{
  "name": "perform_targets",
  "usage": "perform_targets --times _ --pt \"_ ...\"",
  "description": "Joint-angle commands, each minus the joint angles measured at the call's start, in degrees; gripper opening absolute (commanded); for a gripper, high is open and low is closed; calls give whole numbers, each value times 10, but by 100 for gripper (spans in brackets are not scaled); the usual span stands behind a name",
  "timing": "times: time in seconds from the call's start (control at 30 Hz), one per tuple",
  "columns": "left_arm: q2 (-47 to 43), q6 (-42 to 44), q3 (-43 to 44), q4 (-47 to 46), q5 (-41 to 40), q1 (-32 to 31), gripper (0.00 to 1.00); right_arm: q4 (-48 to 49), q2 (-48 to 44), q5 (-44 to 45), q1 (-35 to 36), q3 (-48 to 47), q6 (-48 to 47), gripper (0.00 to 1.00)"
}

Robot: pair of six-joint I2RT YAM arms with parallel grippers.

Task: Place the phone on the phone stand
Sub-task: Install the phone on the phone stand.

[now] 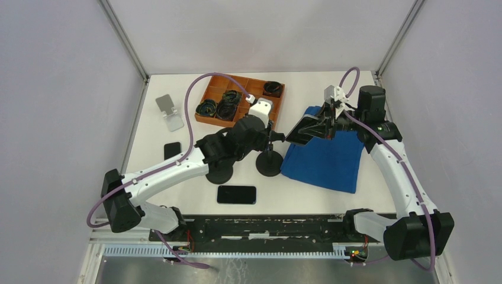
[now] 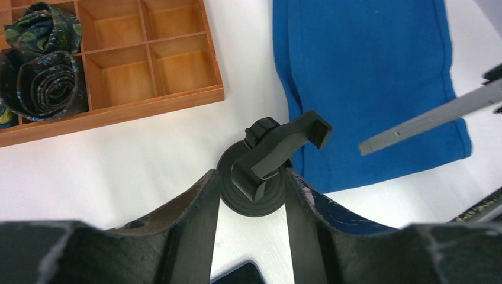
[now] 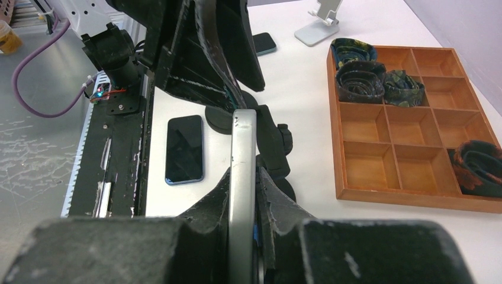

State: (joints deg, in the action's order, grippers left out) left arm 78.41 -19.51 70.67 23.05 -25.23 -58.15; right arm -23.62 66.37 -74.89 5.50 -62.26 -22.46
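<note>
Silver-edged phone (image 3: pixel 243 142) sits pinched edge-on in your right end effector (image 3: pixel 243 204), long axis aimed at the black phone stand (image 2: pixel 278 148) just ahead. Your left end effector (image 2: pixel 250 177) is well above its base w/ fingers apart; it's not gripping.
</note>
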Motion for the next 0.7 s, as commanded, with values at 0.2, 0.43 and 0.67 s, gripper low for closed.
perform_targets --times 0.2,0.43,0.67 --pt "38 -13 45 31 -42 -3 39 52 -18 -32 -4 4 24 0" --pt "39 -14 46 35 -42 -5 35 56 -17 -34 -3 6 28 0" --pt "35 -13 54 53 -35 -8 39 60 -16 -36 -3 8 32 0"
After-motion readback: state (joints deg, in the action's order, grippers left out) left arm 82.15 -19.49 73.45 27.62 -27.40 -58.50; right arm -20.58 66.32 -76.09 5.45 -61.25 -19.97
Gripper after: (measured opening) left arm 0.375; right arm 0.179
